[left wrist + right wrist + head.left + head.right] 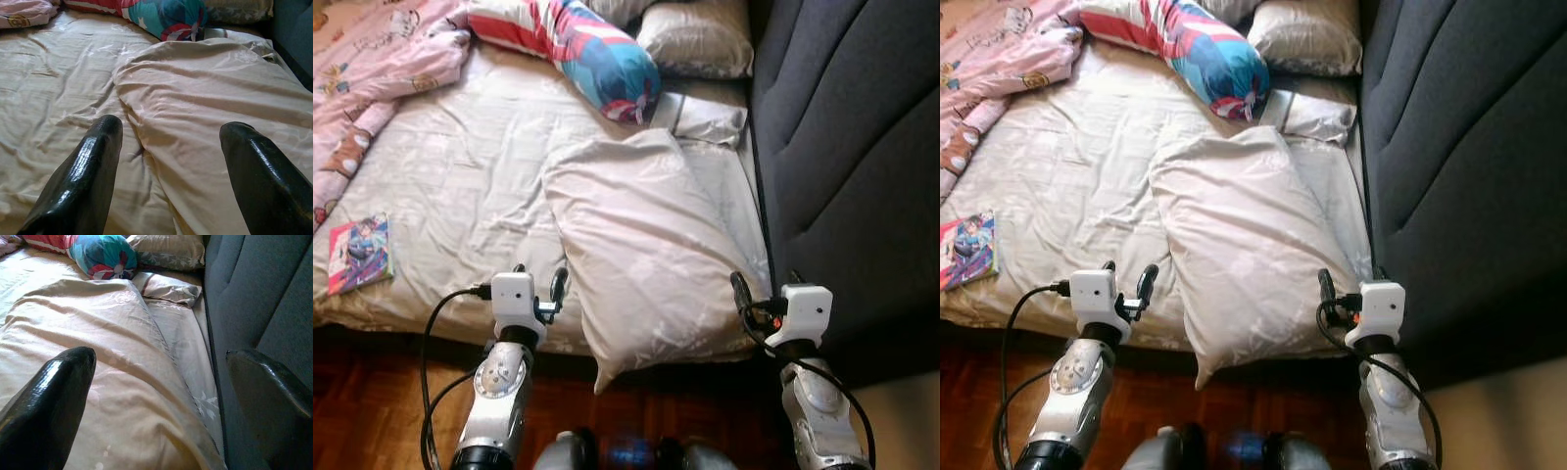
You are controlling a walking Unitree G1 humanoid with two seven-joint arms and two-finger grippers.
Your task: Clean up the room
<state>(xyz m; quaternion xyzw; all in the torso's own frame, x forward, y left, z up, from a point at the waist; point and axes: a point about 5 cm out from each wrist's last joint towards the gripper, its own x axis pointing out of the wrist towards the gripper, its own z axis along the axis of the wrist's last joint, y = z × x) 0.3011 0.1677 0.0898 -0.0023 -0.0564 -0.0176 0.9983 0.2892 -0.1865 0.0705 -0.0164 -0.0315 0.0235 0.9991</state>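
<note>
A large cream pillow (641, 250) lies slantwise on the bed (460, 166), its near corner hanging over the front edge. My left gripper (540, 279) hovers open at the pillow's left edge, low over the sheet, with nothing between its fingers (98, 152). My right gripper (767, 286) stands open at the pillow's right edge, close to the dark headboard (852, 147). A colourful book (357, 253) rests near the bed's front left corner. A striped red and blue bolster (587, 44) lies across the far part of the bed.
A pink printed blanket (372, 69) is bunched at the far left. A grey patterned pillow (700, 39) and a small flat pillow (705, 117) sit by the headboard. Dark wooden floor (372, 411) runs below the bed's front edge.
</note>
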